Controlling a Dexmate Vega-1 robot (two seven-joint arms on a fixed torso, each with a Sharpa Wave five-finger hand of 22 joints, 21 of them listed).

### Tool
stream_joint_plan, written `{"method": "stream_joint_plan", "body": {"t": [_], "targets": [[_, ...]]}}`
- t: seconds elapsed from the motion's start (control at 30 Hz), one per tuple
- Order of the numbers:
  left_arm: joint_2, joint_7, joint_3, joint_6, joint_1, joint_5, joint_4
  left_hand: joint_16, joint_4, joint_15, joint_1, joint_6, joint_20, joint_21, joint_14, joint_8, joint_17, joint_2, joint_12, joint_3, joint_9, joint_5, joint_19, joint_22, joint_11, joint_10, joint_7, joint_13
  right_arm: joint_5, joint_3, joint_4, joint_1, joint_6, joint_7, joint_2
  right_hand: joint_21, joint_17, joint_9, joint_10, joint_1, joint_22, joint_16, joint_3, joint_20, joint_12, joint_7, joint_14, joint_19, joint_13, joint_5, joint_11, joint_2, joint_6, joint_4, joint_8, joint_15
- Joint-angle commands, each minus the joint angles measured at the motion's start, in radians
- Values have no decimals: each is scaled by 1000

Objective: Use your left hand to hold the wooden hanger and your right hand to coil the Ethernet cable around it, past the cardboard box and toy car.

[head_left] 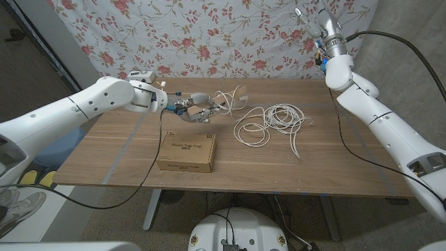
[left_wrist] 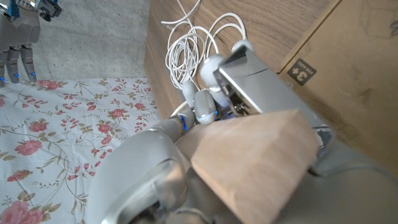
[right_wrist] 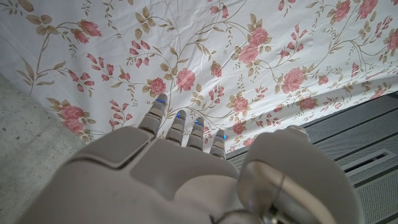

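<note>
My left hand (head_left: 189, 110) hovers over the far middle of the table and grips the wooden hanger (head_left: 211, 106), with white cable looped at its right end. In the left wrist view the hanger's pale wood (left_wrist: 255, 162) sits in my left hand (left_wrist: 155, 168). The white Ethernet cable (head_left: 270, 122) lies in loose loops on the table right of the hanger, also seen as the cable (left_wrist: 186, 50). My right hand (head_left: 313, 21) is raised high at the back right, fingers (right_wrist: 180, 127) apart, holding nothing. The cardboard box (head_left: 187, 153) lies near the front edge.
A flowered curtain (head_left: 209, 35) hangs behind the wooden table (head_left: 334, 160). A black cable (head_left: 150, 164) runs across the table's left part and off the front edge. The box's printed side (left_wrist: 348, 74) is close to my left hand.
</note>
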Motion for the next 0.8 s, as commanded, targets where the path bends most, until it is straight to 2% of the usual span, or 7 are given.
{"method": "stream_joint_plan", "body": {"t": [0.03, 0.23, 0.4, 0.47, 0.6, 0.73, 0.8], "targets": [[9, 178, 90, 7, -43, -191, 55, -3, 2, -6, 18, 7, -7, -4, -7, -10, -16, 7, 0, 8, -1, -9, 7, -1, -12, 5, 51, 2, 1, -13, 59, 29, 27, 11, 10, -6, 4, 2, 7, -1, 5, 5, -4, -2, 8, -4, 15, 7, 4, -5, -3, -5, 10, 8, -3, -1], [18, 246, 136, -5, -85, -242, 56, -90, -5, -3, 33, -15, 5, -18, -18, -42, -156, 10, -12, 11, -31, -37, -17, -33, -13, -50, 51, -2, 3, -22, 97, 47, 47, 9, 19, -6, 6, 2, 10, -2, 5, 6, -4, -2, 8, -4, 19, 12, 5, -7, -2, -5, 14, 8, -4, -3], [30, 295, 169, -41, -109, -276, 45, -208, -17, -8, 36, -68, 43, -40, -36, -126, -353, -11, -294, -9, -127, -131, -87, -48, 40, -107, 36, -334, 6, -28, 122, 59, 60, 12, 24, -7, 7, 1, 13, -2, 5, 7, -4, -2, 7, -4, 23, 12, 5, -7, -3, -4, 17, 8, -5, -3], [34, 300, 184, -52, -121, -278, 44, -281, -27, 31, 22, -76, 64, -54, -104, -145, -393, -22, -394, -31, -159, -151, -108, -52, 50, -154, 36, -460, 7, -29, 127, 61, 64, 10, 25, -8, 7, 1, 14, -3, 5, 7, -4, -3, 7, -4, 24, 13, 6, -8, -3, -4, 18, 8, -6, -4], [41, 296, 214, -79, -141, -278, 38, -441, -112, 98, 26, -164, 140, -136, -278, -188, -488, -79, -523, -74, -214, -163, -234, -60, 87, -234, 51, -619, 10, -29, 129, 61, 62, 10, 25, -8, 8, 1, 14, -3, 5, 8, -4, -3, 7, -4, 27, 14, 6, -8, -2, -4, 20, 9, -7, -6], [45, 275, 246, -100, -166, -240, 30, -629, -191, 203, 16, -352, 258, -296, -574, -346, -565, -122, -706, -149, -327, -161, -406, -58, 178, -483, 62, -784, 13, -25, 124, 56, 63, 8, 21, -9, 9, 1, 15, -4, 5, 10, -4, -3, 6, -4, 31, 14, 6, -9, -2, -4, 21, 9, -8, -9], [48, 261, 262, -106, -180, -212, 25, -719, -226, 293, 10, -469, 312, -399, -802, -480, -586, -132, -804, -206, -409, -160, -562, -54, 226, -641, 58, -855, 13, -24, 119, 54, 60, 8, 19, -9, 9, 1, 17, -4, 5, 11, -4, -2, 6, -4, 33, 15, 7, -9, -3, -4, 22, 9, -8, -9]]}}
